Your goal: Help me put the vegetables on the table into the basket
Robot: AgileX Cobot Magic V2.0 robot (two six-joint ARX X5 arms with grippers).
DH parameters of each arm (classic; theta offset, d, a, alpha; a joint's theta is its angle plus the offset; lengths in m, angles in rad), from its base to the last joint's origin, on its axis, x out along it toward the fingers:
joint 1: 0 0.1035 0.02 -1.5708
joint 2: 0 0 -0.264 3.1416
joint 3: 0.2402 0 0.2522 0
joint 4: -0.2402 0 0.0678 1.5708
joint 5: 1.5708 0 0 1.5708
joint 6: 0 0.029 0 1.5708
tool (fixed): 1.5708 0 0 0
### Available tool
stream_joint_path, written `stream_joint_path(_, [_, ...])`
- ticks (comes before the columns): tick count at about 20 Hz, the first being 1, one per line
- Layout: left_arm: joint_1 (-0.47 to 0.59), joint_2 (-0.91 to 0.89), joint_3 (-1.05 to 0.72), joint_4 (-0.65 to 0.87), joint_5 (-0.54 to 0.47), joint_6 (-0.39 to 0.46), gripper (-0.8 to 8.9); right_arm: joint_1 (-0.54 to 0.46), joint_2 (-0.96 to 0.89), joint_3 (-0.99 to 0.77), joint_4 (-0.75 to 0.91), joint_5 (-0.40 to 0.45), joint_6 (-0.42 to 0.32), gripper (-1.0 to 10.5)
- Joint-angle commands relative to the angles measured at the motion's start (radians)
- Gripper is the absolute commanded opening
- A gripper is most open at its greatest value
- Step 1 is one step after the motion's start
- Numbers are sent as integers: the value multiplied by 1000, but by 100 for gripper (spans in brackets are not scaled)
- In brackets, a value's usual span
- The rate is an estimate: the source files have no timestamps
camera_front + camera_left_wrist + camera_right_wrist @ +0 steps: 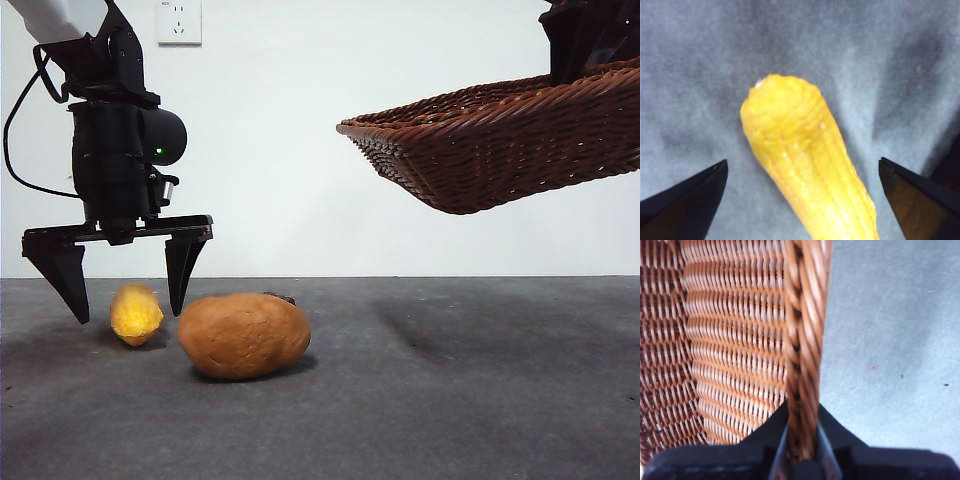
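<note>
The yellow bumpy piece lies on the dark-grey table at the left; in the left wrist view it fills the middle. My left gripper is open, its jaws straddling the yellow piece just above the table without touching it. The orange-brown potato lies right beside the yellow piece. My right gripper is shut on the braided rim of the wicker basket and holds it tilted in the air at the upper right; the rim runs between the jaws.
A white wall with a socket stands behind the table. A black cable hangs beside the left arm.
</note>
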Motion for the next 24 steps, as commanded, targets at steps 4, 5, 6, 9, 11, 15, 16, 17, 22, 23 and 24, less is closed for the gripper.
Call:
stream_joint_path(4, [0, 19, 0, 14, -8, -7, 262, -1, -11, -2, 4, -10, -6, -17])
stream_joint_path(5, [0, 21, 0, 14, -8, -6, 235, -1, -11, -2, 3, -10, -6, -17])
stream_joint_path(6, [0, 23, 0, 15, -8, -4, 165, -1, -11, -2, 1, -10, -7, -17])
stream_joint_path(9, [0, 23, 0, 37, -7, 27, -12, -1, -11, -2, 1, -10, -6, -17])
stream_joint_path(11, [0, 23, 4, 34, -3, 43, -12, -1, -11, -2, 0, -10, -6, -17])
stream_joint_path(15, [2, 18, 124, -67, 78, 72, -12, -1, -11, -2, 0, 13, -3, -17])
stream_joint_path(16, [2, 14, 179, -95, 110, 82, -12, -1, -11, -2, 1, 30, -1, -17])
stream_joint_path(17, [2, 7, 233, -117, 153, 84, -12, -1, -11, -2, 2, 39, 6, -17])
stream_joint_path(22, [-66, -98, 358, -97, 366, 65, -12, -1, -10, -2, 4, 112, 70, -17])
stream_joint_path(23, [-96, -121, 358, -91, 367, 65, -12, -1, -9, -2, 5, 122, 79, -17])
stream_joint_path(24, [-130, -138, 358, -87, 367, 65, -12, -1, -7, -2, 5, 122, 85, -17])
